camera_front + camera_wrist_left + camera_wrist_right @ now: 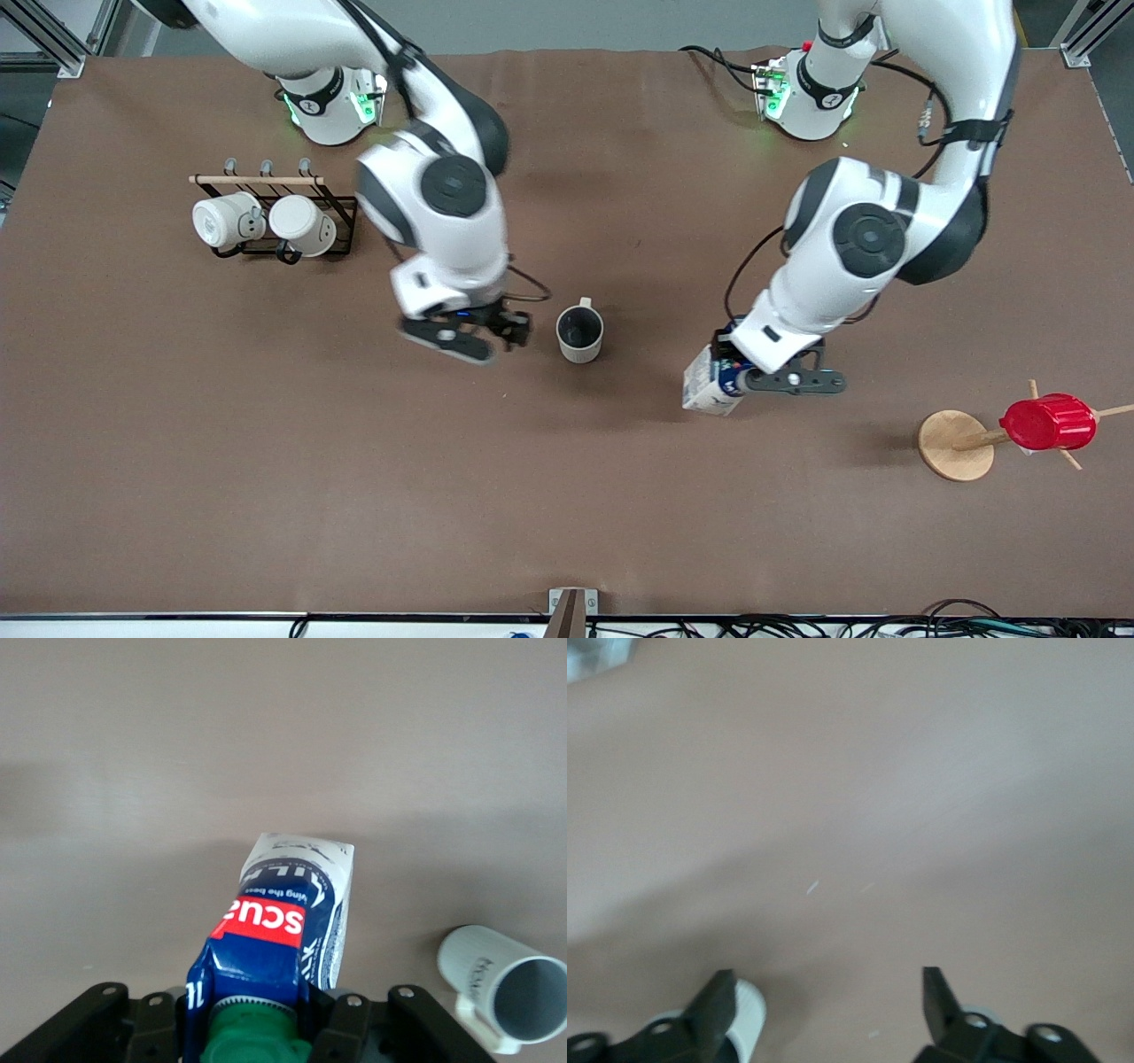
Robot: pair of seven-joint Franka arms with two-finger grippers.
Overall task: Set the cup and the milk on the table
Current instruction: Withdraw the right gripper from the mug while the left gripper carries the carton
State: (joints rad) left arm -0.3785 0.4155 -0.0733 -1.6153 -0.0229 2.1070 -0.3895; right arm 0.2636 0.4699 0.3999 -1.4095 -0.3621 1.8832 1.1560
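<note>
Already down in the front view: cup upright on the tabletop at frame centre, with the right pincer just beside it toward the frame's left, holding nothing and blurred. Lower right of centre, milk tilted in the left pincer, clamped near the cap, base close to or touching the tabletop; cannot tell which. Risk here: letting go while tilted, carton toppling toward the cup.

From the left wrist view: milk filling the lower middle, green cap squeezed between the dark fingers, cup at the lower right edge, apart from it.

From the right wrist view: fingers spread wide along the bottom edge over bare tabletop, nothing between them. Danger of clipping the cup's handle with a careless sweep.
</note>
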